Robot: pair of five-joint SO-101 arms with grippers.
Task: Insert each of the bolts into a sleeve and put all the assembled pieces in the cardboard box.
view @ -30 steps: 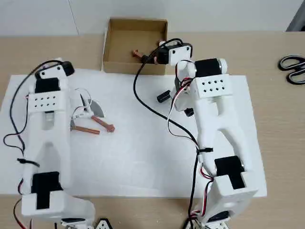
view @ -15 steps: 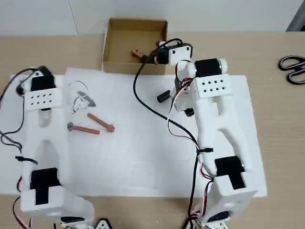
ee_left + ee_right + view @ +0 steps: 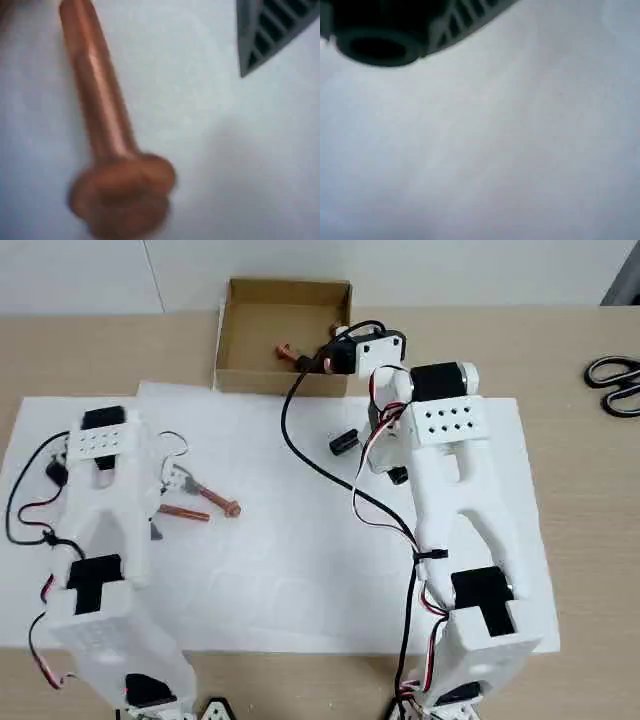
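Two copper bolts lie on the white sheet, one slanted and one nearly level just in front of it. My left gripper is low over their left ends and open. In the left wrist view a bolt lies flat, apart from a grey fingertip. My right gripper is shut on a black sleeve, seen end-on beside its ribbed finger. A second black sleeve lies loose near it. The cardboard box holds a copper piece.
Black scissors lie on the bare wooden table at the far right. A black cable loops from the right arm across the sheet between the sleeves and the bolts. The sheet's front middle is bare.
My left arm drew back to the left, then swung in again and now sits lower, over the bolts' left ends. The bolts have not moved. The right arm has not moved.
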